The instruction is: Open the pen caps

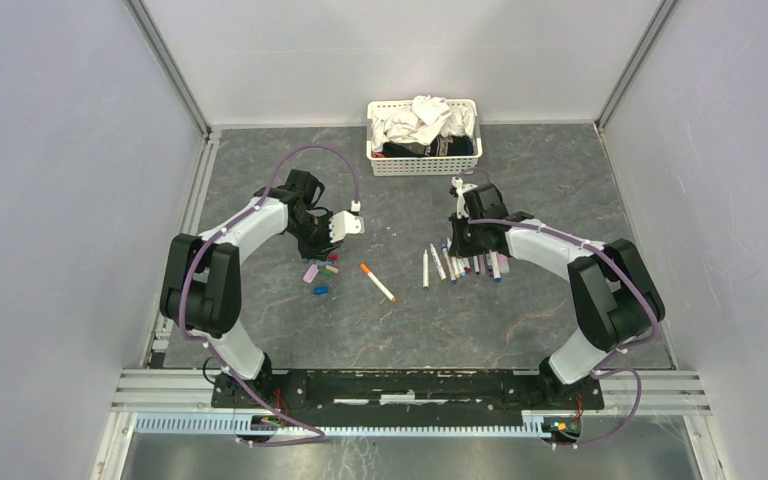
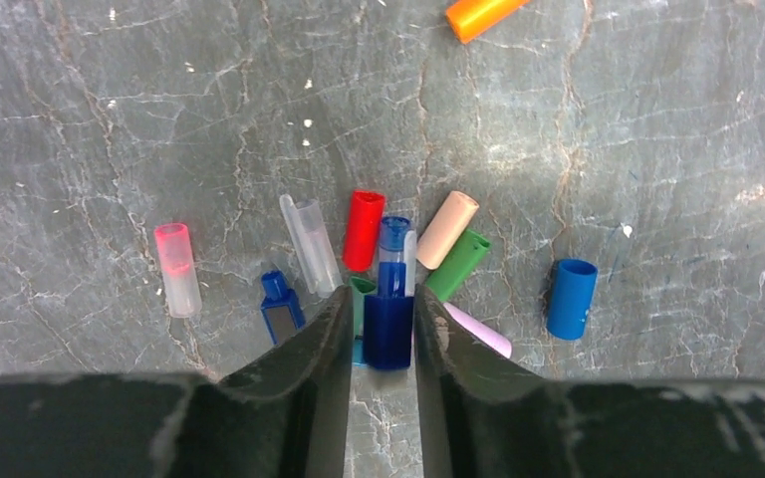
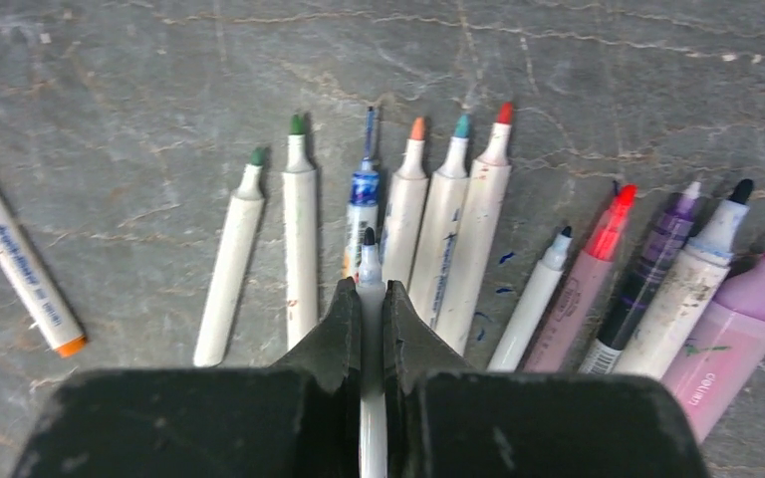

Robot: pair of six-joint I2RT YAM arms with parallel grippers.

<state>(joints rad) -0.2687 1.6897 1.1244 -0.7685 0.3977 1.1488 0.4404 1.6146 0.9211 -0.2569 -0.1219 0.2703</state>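
Pen caps lie clustered on the worktop beneath the left pincer, whose jaws stand slightly parted around a dark blue cap. Right pincer is clenched on a white pen above the fanned, uncapped pens.

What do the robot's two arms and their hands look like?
Both the left arm and the right arm have white shells between bulky black joints, with a lilac cable looped along each. The left hand and right hand are black, each with two blunt wedge-shaped fingers, scuffed grey at the edges.
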